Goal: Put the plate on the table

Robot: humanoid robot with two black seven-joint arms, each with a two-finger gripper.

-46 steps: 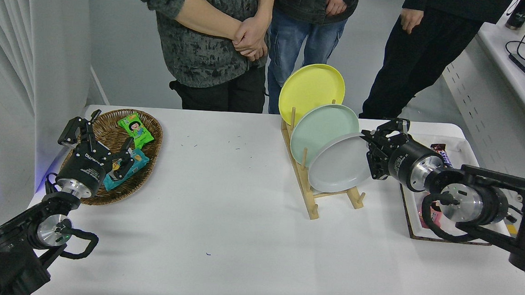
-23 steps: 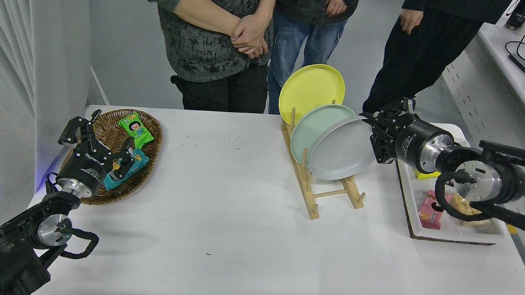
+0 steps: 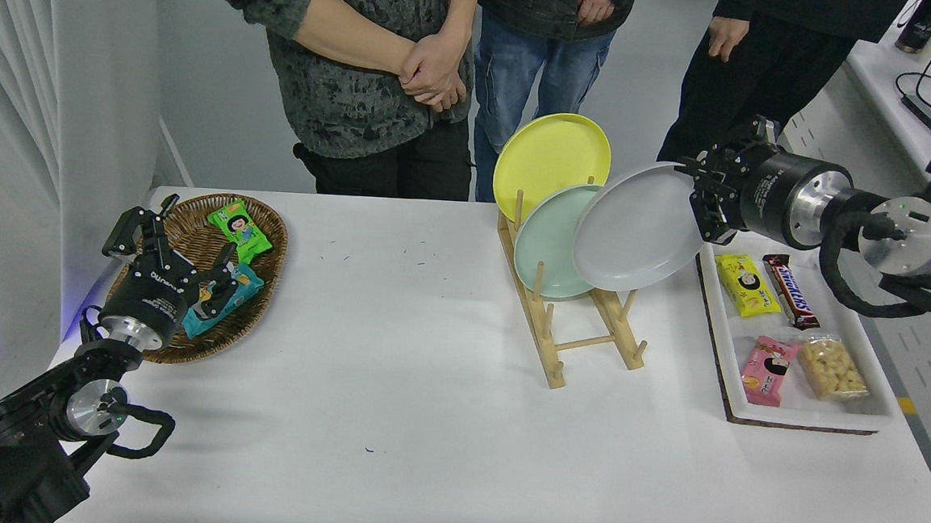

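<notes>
The right pincer (image 3: 700,197) grips the light grey plate (image 3: 637,227) by its right rim, holding it tilted in the air above the wooden rack (image 3: 566,332). In the rack stand the mint-green plate (image 3: 547,246) and the yellow plate (image 3: 549,157). The left pincer (image 3: 171,256) hangs parked over the wicker basket (image 3: 267,261) on the white worktop (image 3: 423,421).

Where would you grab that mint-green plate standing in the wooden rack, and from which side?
Probably by its thin raised rim at the top, coming down from above. The mint-green plate stands on edge in the wooden rack, leaning back toward the yellow plate. The grey plate, held at its rim by the right gripper, overlaps its right side, so that side looks blocked.
</notes>
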